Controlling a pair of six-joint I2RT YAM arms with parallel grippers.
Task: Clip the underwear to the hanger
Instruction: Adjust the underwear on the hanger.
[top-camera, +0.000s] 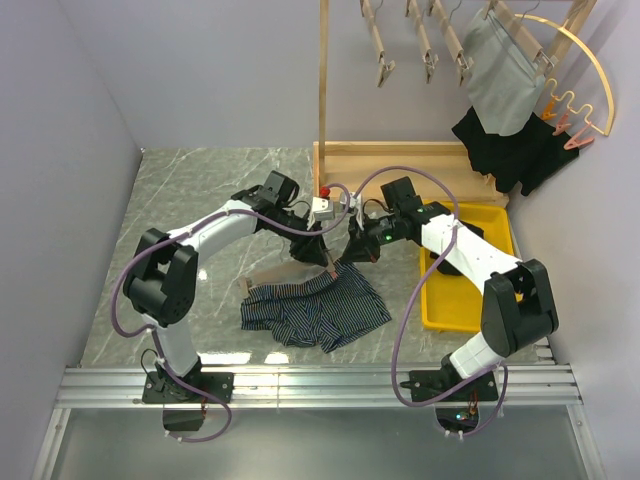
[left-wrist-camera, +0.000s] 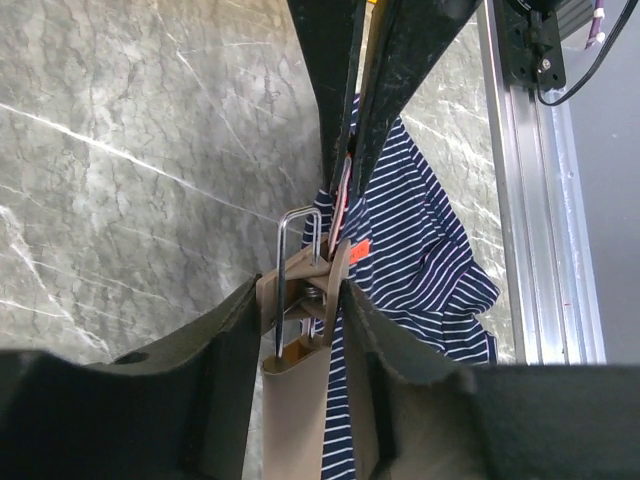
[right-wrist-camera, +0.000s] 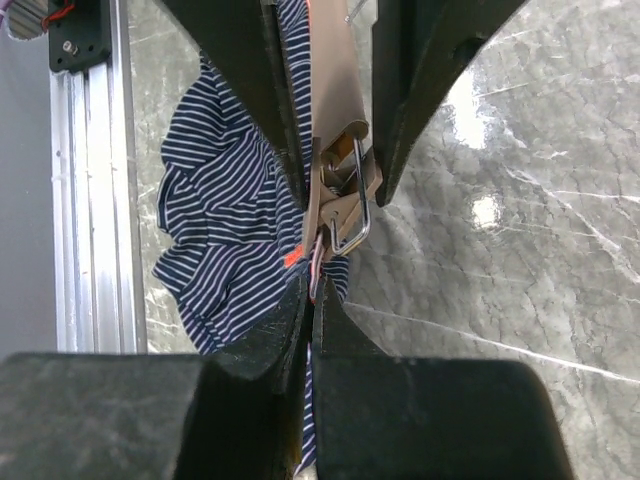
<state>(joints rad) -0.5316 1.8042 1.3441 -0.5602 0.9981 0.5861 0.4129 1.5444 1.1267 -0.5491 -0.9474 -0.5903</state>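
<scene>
currently both arms meet over the middle of the marble table (top-camera: 200, 200), tools tip to tip.

left gripper (left-wrist-camera: 303, 295): fingers sit on either side of the wooden clip (left-wrist-camera: 300, 380), both pads against its wooden arms, so it is gripping the clip. the clip's wire spring loop (left-wrist-camera: 298, 235) shows between the fingers. from these views i cannot tell how wide the clip's mouth is.

right gripper (right-wrist-camera: 308, 290): fingers pressed together, pinching the edge of the underwear (top-camera: 315, 312). a thin pink band runs along that edge, and a small orange tag (left-wrist-camera: 358, 250) sits beside it. the pinched edge is held right at the clip's tip. in both wrist views the fabric touches the clip.

underwear: navy with white stripes. most of it lies bunched on the table below the grippers, near the front rail. only the pinched edge is raised.

the hanger's tan flat bar is held up off the table just left of the raised edge. it joins the clip.

surroundings: yellow tray (top-camera: 470, 300) to the right of the underwear. wooden rack (top-camera: 323, 80) at the back, with a grey garment (top-camera: 500, 70) hanging on it and black cloth (top-camera: 505, 150) beneath.
</scene>
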